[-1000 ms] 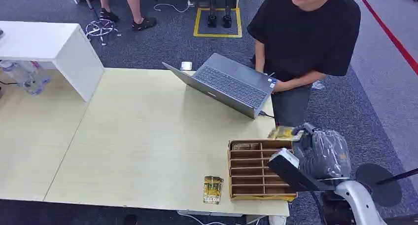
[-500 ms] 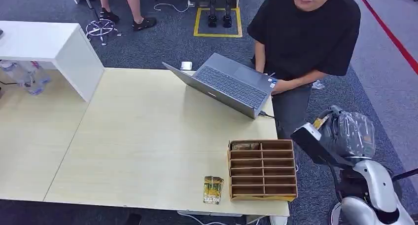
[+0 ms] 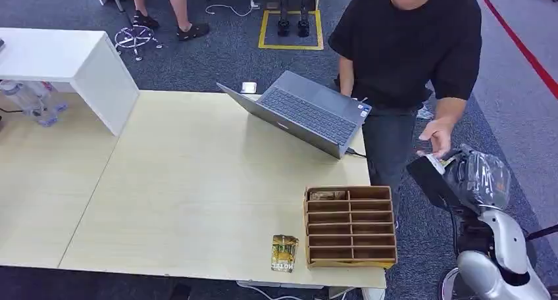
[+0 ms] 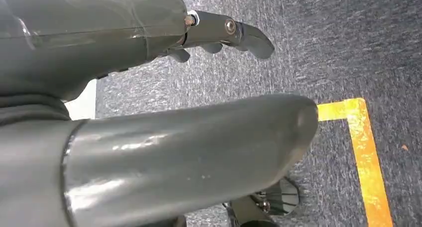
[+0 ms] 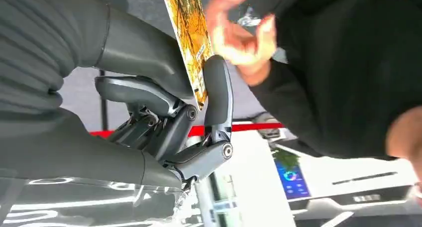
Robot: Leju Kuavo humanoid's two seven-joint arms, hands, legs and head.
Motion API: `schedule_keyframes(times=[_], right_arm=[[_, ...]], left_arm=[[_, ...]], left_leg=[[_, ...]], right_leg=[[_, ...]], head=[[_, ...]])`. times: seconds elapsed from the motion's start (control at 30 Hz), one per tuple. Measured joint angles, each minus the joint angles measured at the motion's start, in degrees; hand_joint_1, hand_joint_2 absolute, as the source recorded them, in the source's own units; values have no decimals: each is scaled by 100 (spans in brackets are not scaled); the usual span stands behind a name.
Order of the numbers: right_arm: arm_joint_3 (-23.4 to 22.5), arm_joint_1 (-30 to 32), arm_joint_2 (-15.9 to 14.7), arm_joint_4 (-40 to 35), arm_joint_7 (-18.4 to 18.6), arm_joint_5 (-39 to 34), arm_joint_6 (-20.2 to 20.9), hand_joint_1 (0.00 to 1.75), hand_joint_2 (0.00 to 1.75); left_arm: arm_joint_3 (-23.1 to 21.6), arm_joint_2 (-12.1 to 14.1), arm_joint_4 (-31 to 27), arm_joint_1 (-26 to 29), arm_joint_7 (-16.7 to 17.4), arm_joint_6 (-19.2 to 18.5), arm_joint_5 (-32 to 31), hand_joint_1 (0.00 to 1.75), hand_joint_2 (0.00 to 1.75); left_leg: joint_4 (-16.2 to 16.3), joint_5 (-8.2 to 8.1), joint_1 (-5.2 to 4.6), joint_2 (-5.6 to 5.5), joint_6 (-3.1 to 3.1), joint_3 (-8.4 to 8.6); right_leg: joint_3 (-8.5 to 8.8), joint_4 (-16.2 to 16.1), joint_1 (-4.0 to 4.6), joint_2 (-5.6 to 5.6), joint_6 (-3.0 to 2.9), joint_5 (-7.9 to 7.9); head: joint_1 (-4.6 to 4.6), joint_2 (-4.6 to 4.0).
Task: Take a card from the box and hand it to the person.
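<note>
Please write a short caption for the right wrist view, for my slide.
The right hand pinches a yellow card as a person's hand reaches for it.

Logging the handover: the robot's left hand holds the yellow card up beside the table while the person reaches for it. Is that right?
Not quite: the right hand grips the yellow card, not the left. The right wrist view shows the card pinched between its fingers, with the person's hand reaching in. In the left wrist view the left hand holds nothing.
</note>
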Motion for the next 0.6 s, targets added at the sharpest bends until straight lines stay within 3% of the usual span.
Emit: schedule_keyframes(times=[0.37,0.5,0.53,0.57,0.6], right_arm=[[-177,16,179,667,254,553,-409,147,175],[-208,33,214,800,308,781,-420,129,175],[-216,42,221,830,332,862,-420,49,175],[-214,54,225,850,361,961,-415,3,175],[-216,71,225,866,374,1056,-404,0,175]], left_arm=[[-92,-17,-2,0,9,-7,-11,0,0],[-127,-17,-2,0,9,-22,-13,0,0],[-140,-17,0,1,11,-24,-15,0,0],[-140,-17,-2,1,11,-28,-17,0,0],[-140,-17,-2,1,11,-28,-22,0,0]], left_leg=[[0,0,0,0,0,2],[0,0,0,0,0,9],[0,0,0,0,0,11],[0,0,0,0,0,12],[0,0,0,0,0,12]], right_leg=[[0,0,0,0,0,0],[-1,0,0,1,0,0],[-1,0,0,1,0,0],[-1,0,0,1,0,0],[-1,0,0,1,0,0]], head=[[0,0],[2,0],[0,0],[2,0],[0,0]])
